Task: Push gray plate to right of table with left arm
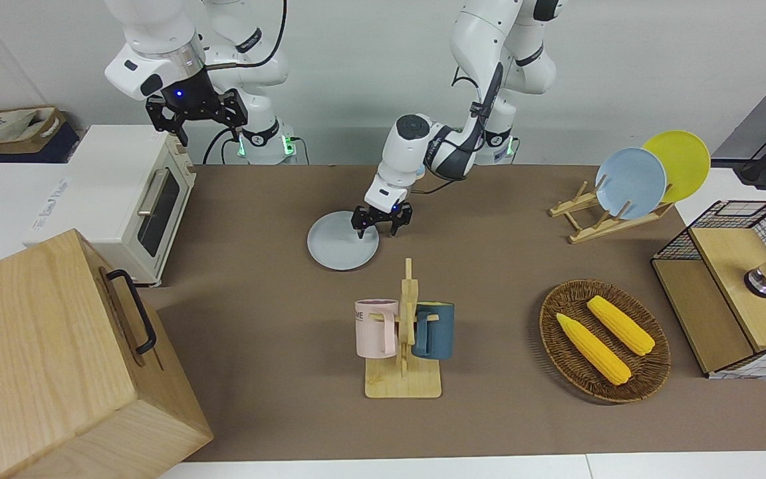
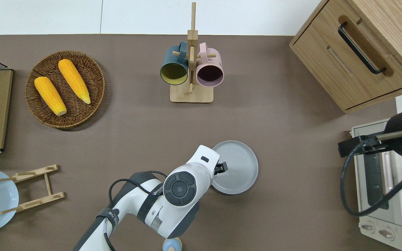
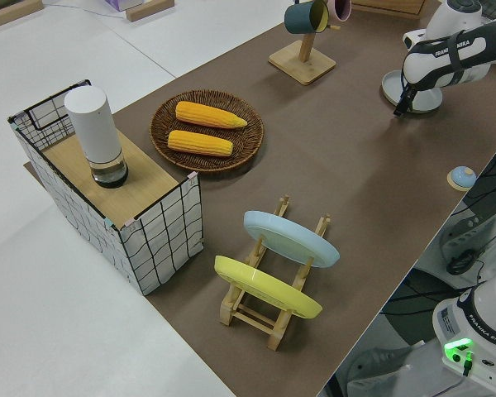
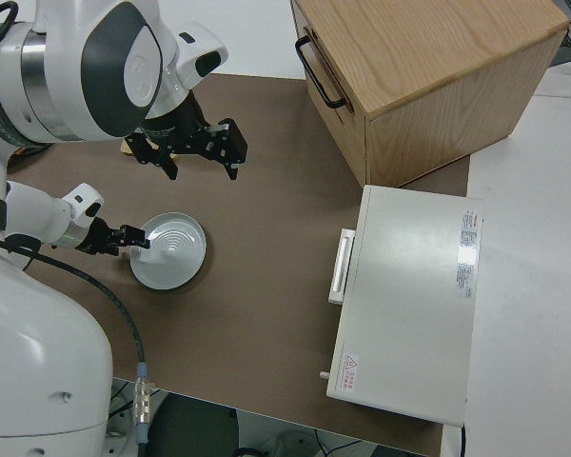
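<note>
The gray plate (image 1: 340,246) lies flat on the brown table (image 1: 256,299), about midway along it and nearer to the robots than the mug rack. It also shows in the overhead view (image 2: 239,169) and the right side view (image 4: 174,255). My left gripper (image 1: 378,229) is open and empty, low over the plate's rim on the side toward the left arm's end. One finger is over the plate, the other over the table. In the overhead view the wrist hides most of the left gripper (image 2: 221,168). My right gripper (image 1: 200,130) is parked and open.
A mug rack (image 1: 403,332) with a pink and a blue mug stands farther from the robots. A corn basket (image 1: 604,340), a plate rack (image 1: 596,219) and a wire crate (image 1: 735,286) sit toward the left arm's end. A toaster oven (image 1: 124,193) and a wooden cabinet (image 1: 57,359) sit toward the right arm's end.
</note>
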